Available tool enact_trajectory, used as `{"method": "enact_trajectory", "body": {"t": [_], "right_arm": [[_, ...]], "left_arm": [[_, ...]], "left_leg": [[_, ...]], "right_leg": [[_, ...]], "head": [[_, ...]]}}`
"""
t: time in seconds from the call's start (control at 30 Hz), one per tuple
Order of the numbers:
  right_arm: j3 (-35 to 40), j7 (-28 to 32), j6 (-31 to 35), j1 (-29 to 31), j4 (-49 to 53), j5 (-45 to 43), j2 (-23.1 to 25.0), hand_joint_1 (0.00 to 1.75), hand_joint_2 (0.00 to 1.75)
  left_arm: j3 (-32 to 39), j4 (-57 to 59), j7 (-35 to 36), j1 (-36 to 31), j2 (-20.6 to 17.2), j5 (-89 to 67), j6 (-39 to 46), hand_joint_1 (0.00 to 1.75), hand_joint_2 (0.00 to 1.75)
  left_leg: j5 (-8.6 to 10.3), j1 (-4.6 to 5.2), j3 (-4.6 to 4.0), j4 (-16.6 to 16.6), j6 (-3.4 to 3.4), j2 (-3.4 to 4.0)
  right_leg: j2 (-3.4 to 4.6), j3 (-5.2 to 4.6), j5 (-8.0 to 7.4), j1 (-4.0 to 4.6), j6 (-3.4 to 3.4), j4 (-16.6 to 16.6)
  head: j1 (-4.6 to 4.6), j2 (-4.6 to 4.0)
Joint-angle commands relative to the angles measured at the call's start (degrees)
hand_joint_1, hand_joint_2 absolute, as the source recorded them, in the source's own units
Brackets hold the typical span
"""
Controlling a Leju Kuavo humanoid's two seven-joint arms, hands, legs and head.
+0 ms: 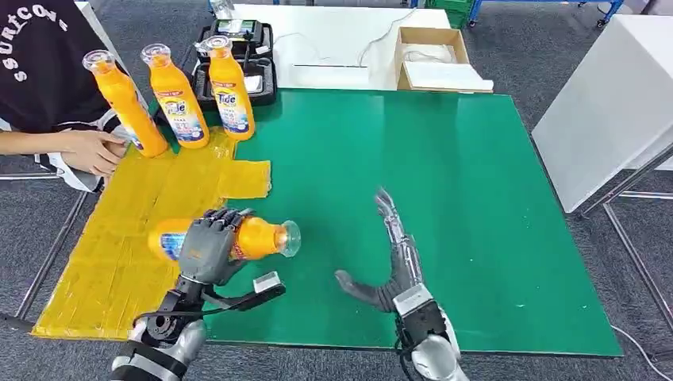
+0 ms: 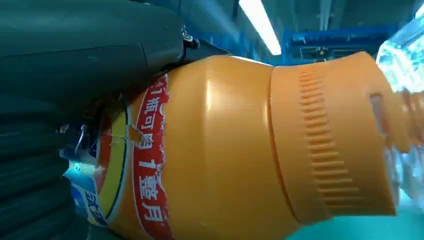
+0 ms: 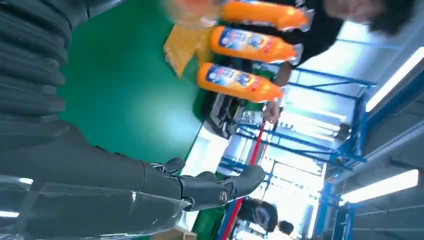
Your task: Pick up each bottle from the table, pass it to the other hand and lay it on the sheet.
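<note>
Grey carpet floor (image 1: 555,48); white cabinet (image 1: 611,95); ceiling strip lights (image 2: 260,22).

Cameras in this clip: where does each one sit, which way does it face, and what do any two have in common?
Head view: high on the body, looking down at the green table; both arms enter from below, left hand gripping a lying bottle.
Left wrist view: behind the left hand, close against that bottle.
Right wrist view: behind the open right hand, facing across the table.
Shared: head and right wrist views both show the three standing bottles.
</note>
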State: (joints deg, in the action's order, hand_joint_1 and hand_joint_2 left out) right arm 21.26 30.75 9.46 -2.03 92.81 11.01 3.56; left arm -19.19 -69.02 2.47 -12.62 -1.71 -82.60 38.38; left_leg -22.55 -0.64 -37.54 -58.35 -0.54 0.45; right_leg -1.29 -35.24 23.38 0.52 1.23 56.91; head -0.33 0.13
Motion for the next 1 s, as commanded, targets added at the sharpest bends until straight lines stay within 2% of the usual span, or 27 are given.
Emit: {"method": "enact_trajectory", "body": {"t": [0.03,0.17,0.2,0.33,0.37,0.43,0.47,0.53,0.83,1.0], "right_arm": [[-3.9,-0.3,-1.6,-1.7,5.0,-1.2,-2.3,0.00,1.75],[-3.9,-0.3,-1.6,-1.7,5.0,-1.2,-2.3,0.00,1.75],[-3.8,0.5,-1.7,-1.1,3.8,-0.9,-2.4,0.00,1.75],[-3.6,1.0,-2.9,-0.5,3.3,-1.5,-3.0,0.00,1.75],[-4.1,2.0,-1.2,-0.3,3.2,-0.8,-2.3,0.00,1.75],[-5.1,6.9,10.1,-0.5,4.9,3.8,0.9,0.00,1.75],[-3.2,4.2,10.3,-0.4,6.2,1.7,0.6,0.00,1.75],[-0.4,1.7,4.8,0.5,6.1,-1.0,-2.8,0.00,1.75],[-0.9,2.9,3.4,0.6,4.6,-2.3,-3.4,0.00,1.75],[-1.4,1.9,1.7,0.5,2.4,-1.3,-3.9,0.00,1.75]], "left_arm": [[-3.6,12.7,7.7,-7.7,-8.5,-7.4,0.6,1.75,1.75],[-3.6,12.7,7.7,-7.7,-8.5,-7.4,0.6,1.75,1.75],[-13.1,17.2,15.2,-10.6,-10.2,-7.4,-1.3,1.75,1.75],[-11.1,30.2,11.2,-16.2,-9.1,-7.4,-1.2,1.75,1.75],[-10.8,34.0,10.5,-18.3,-9.0,-7.4,-0.9,1.75,1.75],[-13.1,39.2,11.5,-21.8,-9.0,-7.4,-1.1,1.75,1.75],[-12.7,41.4,11.9,-23.5,-8.7,-7.4,-1.5,1.75,1.75],[-10.1,43.4,10.3,-24.7,-8.9,-7.3,-0.8,1.75,1.75],[-9.3,44.2,9.9,-24.9,-9.0,-7.4,-0.6,1.75,1.75],[-0.6,46.7,0.2,-23.9,-7.0,0.6,0.8,1.75,1.75]], "left_leg": [[0.01,0.01,0.10,0.0,0.02,0.02],[-0.01,0.06,0.21,0.1,0.02,-0.13],[-0.01,0.03,0.17,0.0,0.03,-0.05],[0.04,0.02,0.11,0.1,0.04,-0.11],[0.04,0.03,0.22,0.1,0.04,-0.20],[0.04,0.00,0.06,0.0,0.05,-0.10],[0.05,0.01,0.11,0.0,0.07,-0.15],[0.04,0.00,0.01,0.0,0.07,-0.11],[0.00,0.03,0.23,0.0,0.07,-0.04],[0.04,0.02,0.15,0.0,0.08,0.04]], "right_leg": [[0.08,0.07,0.00,-0.02,0.00,0.0],[-0.03,0.21,0.09,-0.08,0.02,0.0],[0.04,0.16,0.06,-0.06,0.00,0.0],[-0.06,0.10,0.02,-0.07,-0.02,0.0],[-0.08,0.24,0.05,-0.10,-0.01,0.0],[-0.01,0.10,0.00,-0.06,-0.02,0.0],[0.00,0.14,0.03,-0.07,-0.03,0.0],[-0.02,0.01,-0.01,-0.04,-0.02,0.1],[0.09,0.24,0.07,-0.05,0.02,0.0],[0.15,0.16,-0.01,-0.04,0.00,0.0]], "head": [[-0.02,0.00],[0.00,0.00],[0.00,0.00],[0.00,0.00],[0.04,0.00],[0.00,0.00],[0.00,0.00],[0.00,0.00],[0.02,0.00],[0.02,0.00]]}}
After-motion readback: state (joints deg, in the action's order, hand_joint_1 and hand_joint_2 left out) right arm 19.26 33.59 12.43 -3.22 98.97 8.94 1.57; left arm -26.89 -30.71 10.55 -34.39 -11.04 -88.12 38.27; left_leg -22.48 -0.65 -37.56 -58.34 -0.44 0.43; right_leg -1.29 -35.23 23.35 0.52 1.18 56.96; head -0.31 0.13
